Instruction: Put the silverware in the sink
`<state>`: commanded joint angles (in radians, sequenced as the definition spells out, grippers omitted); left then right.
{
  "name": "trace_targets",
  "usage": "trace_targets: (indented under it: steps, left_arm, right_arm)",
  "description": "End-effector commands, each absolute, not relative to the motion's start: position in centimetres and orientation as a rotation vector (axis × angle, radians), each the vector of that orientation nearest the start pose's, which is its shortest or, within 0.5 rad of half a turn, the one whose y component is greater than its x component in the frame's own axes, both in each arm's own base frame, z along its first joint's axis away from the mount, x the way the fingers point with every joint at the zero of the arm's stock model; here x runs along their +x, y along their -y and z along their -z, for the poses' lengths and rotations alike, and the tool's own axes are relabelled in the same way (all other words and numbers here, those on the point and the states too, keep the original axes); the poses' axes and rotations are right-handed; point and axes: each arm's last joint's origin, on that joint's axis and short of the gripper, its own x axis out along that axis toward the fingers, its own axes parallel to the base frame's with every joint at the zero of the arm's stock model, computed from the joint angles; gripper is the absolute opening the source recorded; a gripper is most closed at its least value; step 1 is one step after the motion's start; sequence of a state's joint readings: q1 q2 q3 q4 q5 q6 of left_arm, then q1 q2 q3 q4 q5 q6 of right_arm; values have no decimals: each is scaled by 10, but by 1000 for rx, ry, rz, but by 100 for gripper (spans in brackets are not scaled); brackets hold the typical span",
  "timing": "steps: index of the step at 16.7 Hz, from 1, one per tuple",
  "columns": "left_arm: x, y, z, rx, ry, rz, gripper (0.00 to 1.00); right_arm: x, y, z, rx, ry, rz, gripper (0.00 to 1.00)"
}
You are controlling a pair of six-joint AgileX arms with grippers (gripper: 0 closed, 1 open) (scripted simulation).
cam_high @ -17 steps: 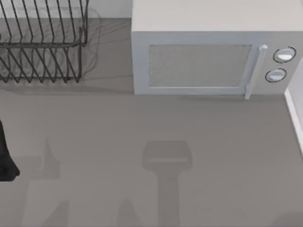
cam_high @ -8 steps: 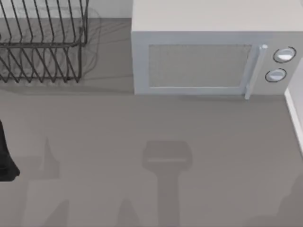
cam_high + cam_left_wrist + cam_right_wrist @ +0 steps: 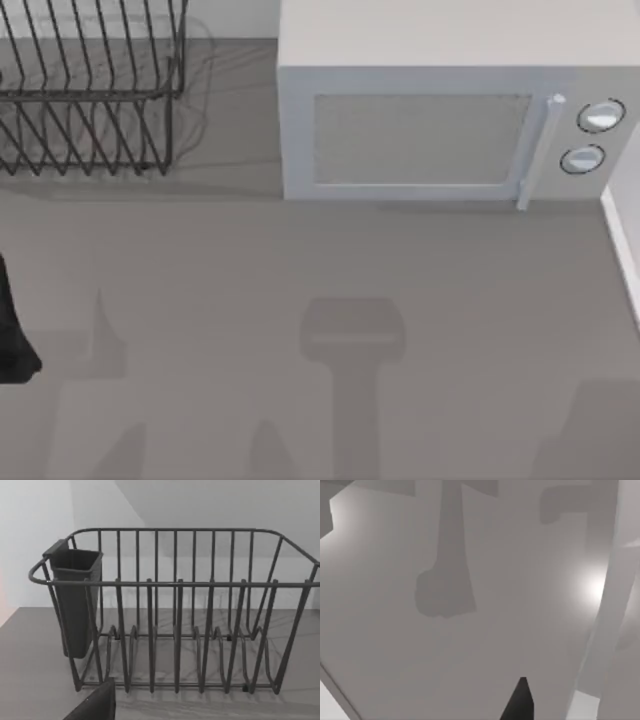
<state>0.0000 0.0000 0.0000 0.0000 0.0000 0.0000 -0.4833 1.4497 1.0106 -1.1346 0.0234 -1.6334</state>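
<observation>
Top view: my left arm (image 3: 12,330) sits at nine o'clock on the desk (image 3: 300,260), dish rack (image 3: 90,90) at eleven; jaws, I cannot tell.

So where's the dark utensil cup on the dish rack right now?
In the left wrist view, the utensil cup hangs on one end wall of the wire dish rack, which stands at the table's far left beside the microwave.

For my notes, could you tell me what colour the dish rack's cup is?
Dark grey cup, best seen in the left wrist view.
</observation>
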Motion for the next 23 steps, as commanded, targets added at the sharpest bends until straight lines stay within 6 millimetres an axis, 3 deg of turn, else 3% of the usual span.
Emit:
trace_targets:
  steps: [3, 6, 9, 13, 18, 23]
  left_arm:
    - [106, 1, -160, 0, 0, 0, 100]
    - [106, 1, -160, 0, 0, 0, 100]
    - [106, 1, -160, 0, 0, 0, 100]
    - [106, 1, -160, 0, 0, 0, 100]
    - [106, 1, -160, 0, 0, 0, 100]
    - [106, 1, -160, 0, 0, 0, 100]
  right_arm:
    - [220, 114, -215, -895, -1407, -893, 0]
    - [245, 122, -221, -874, -1425, -913, 0]
    - [289, 131, -230, -858, -1442, -936, 0]
    - [366, 138, -240, -868, -1440, -939, 0]
    - [449, 120, -237, -901, -1407, -909, 0]
    - [488, 87, -211, -906, -1395, -893, 0]
